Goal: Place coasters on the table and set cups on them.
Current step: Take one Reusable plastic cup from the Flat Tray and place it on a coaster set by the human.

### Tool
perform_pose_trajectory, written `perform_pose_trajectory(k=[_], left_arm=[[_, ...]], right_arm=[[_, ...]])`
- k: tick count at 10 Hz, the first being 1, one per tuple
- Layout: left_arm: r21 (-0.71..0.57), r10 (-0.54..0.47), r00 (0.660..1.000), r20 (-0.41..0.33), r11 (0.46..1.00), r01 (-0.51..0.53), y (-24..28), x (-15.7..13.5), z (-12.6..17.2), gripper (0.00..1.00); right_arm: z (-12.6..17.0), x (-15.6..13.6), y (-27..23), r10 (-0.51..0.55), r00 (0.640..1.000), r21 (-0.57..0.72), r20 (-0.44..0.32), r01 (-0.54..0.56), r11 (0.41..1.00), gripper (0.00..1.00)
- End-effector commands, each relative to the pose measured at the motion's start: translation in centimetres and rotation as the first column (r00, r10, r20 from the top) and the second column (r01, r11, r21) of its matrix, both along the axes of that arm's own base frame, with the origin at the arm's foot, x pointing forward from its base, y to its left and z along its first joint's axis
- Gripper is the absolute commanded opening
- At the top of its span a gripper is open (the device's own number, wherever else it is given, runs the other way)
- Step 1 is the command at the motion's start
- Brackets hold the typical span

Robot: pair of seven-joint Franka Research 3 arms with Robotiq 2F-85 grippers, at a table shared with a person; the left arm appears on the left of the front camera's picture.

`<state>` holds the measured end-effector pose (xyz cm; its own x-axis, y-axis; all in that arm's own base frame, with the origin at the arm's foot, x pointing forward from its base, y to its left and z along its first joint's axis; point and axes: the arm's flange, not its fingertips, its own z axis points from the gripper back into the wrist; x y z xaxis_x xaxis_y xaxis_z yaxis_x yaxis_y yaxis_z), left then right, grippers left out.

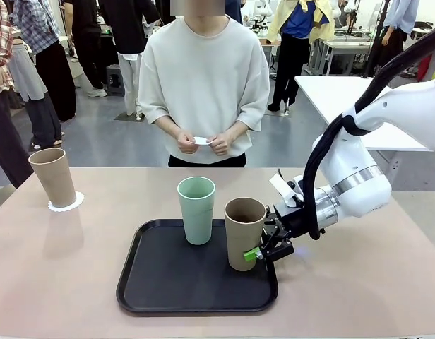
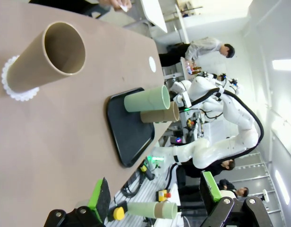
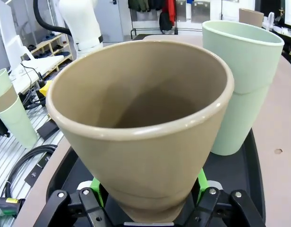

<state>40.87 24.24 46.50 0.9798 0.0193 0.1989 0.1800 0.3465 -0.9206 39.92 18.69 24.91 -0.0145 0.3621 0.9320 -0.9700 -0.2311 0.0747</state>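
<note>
**A:** What does the right pincer (image 3: 149, 189) do?

**B:** It is clamped on the low part of a tan cup (image 1: 244, 233), with one green pad on each side of the cup. This cup is at the right edge of the black tray (image 1: 154, 282). It is upright. I cannot tell if its base touches the tray.

**A:** And what is next to it?

**B:** The mint green cup (image 1: 196, 210) stands upright on the tray. It is to the left of the held cup, a bit closer to the tray's far edge. The two cups are just beside each other, with a small gap between them.

**A:** Where is the other tan cup?

**B:** The second tan cup (image 1: 53, 176) is off the tray, well apart from it, to the left and farther back. It stands upright on a white coaster (image 1: 66, 205) with a scalloped edge, which lies on the table (image 1: 359, 282).

**A:** And the left pincer (image 2: 154, 194)?

**B:** Its jaws are wide apart and nothing is between them. From its own camera, the cup on the coaster is nearer than the tray.

**A:** And the person?

**B:** The person stands beyond the far side of the tray. Both hands (image 1: 203, 143) hold a small white thing (image 1: 201, 140), which is too small to tell what it is.
</note>
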Motion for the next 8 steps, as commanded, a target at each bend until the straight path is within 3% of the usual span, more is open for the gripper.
perform_pose_trajectory(k=[1,3,6,8], left_arm=[[-0.006,0.004,1.0,0.006,1.0,-0.004,-0.1,-0.1,0.2,1.0],[-0.006,0.004,1.0,0.006,1.0,-0.004,-0.1,-0.1,0.2,1.0],[-0.006,0.004,1.0,0.006,1.0,-0.004,-0.1,-0.1,0.2,1.0],[-0.006,0.004,1.0,0.006,1.0,-0.004,-0.1,-0.1,0.2,1.0]], right_arm=[[0.8,0.1,-0.4,-0.03,0.999,0.059,0.025,0.029,0.998,0.0],[6.5,-1.2,-2.8,-0.03,0.999,0.163,0.018,0.027,0.986,0.0],[16.9,-3.2,-5.6,-0.073,0.997,0.138,-0.024,0.076,0.987,0.0],[20.9,-4.3,-5.9,-0.107,0.993,0.067,-0.052,0.11,0.992,0.0]])
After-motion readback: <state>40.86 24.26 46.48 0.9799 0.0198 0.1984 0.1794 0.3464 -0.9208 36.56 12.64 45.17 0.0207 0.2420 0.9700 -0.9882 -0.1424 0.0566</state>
